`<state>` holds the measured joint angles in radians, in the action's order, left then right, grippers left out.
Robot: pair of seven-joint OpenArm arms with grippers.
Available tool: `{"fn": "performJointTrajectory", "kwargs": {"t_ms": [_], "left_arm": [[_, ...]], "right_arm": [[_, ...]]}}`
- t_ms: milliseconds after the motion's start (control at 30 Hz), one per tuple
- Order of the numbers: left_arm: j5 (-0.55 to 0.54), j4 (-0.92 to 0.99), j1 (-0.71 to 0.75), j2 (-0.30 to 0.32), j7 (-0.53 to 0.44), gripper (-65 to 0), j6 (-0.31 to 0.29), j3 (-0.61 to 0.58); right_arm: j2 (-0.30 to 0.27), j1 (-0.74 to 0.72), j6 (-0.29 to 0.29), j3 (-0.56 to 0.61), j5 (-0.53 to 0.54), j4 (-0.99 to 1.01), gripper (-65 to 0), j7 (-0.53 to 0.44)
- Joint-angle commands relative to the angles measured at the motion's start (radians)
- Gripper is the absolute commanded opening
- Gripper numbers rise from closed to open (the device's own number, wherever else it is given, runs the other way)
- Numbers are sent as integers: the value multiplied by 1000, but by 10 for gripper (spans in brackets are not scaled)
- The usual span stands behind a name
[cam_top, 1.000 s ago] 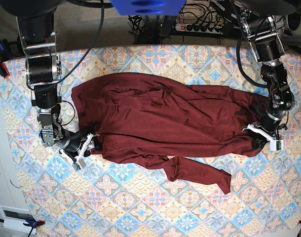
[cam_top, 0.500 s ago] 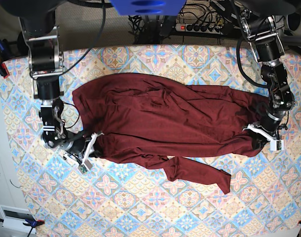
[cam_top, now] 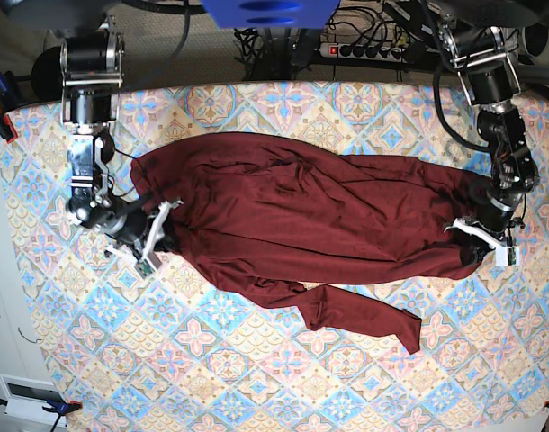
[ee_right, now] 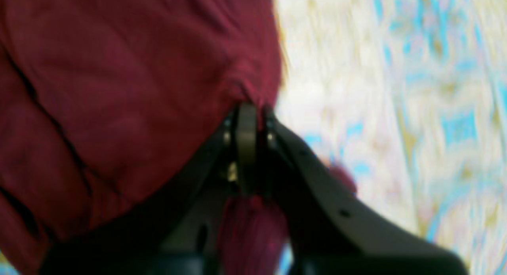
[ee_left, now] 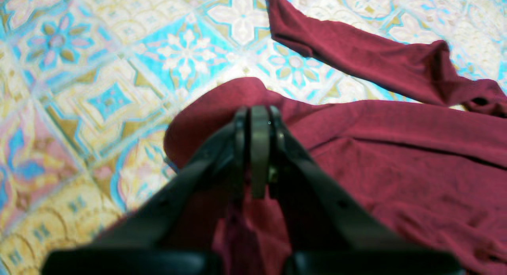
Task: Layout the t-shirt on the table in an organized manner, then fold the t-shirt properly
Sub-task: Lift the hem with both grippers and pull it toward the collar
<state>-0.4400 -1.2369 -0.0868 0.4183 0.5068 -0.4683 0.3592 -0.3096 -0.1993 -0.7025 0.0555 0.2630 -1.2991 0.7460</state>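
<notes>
Only one t-shirt (cam_top: 301,225), two tools (ee_left: 257,120) (ee_right: 247,112) pinching it.

My right gripper (ee_right: 247,120) fills the lower centre of this view, its two dark fingers (ee_right: 317,195) converging upward to a narrow tip. The jaws stand pressed together with a fold of the t-shirt (ee_right: 119,88) pinched between them. A bunch of the same maroon fabric shows below the tip, between the fingers. The t-shirt covers the left half of the view, with dark creases running diagonally across it. Its edge descends to the tip. The table (ee_right: 396,88) occupies the right half, its blue and cream pattern heavily blurred.
</notes>
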Motion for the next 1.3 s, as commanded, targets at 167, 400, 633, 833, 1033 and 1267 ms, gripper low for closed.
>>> {"fn": "performJointTrajectory", "kwargs": {"t_ms": [167, 400, 633, 833, 1033, 1267], "left_arm": [[-136, -27, 35, 84, -30, -650, 1, 7], [-145, -27, 65, 110, -29, -650, 1, 5], [-147, -28, 88, 149, -29, -650, 1, 2], [-151, -28, 111, 156, 14, -650, 1, 1], [-145, -28, 114, 176, 118, -650, 0, -9], [-148, -28, 141, 228, 172, -650, 0, -94]], "right_arm": [[-16, 22, 4, -72, 9, -135, -647, 37], [-16, 94, 4, -116, 9, -244, -647, 79], [-16, 160, 4, -171, 8, -264, -647, 83], [-44, 185, 4, -173, 8, -294, -647, 83], [-49, 226, 4, -170, 6, -320, -647, 83], [-49, 275, 4, -170, 3, -320, -647, 83]]}}
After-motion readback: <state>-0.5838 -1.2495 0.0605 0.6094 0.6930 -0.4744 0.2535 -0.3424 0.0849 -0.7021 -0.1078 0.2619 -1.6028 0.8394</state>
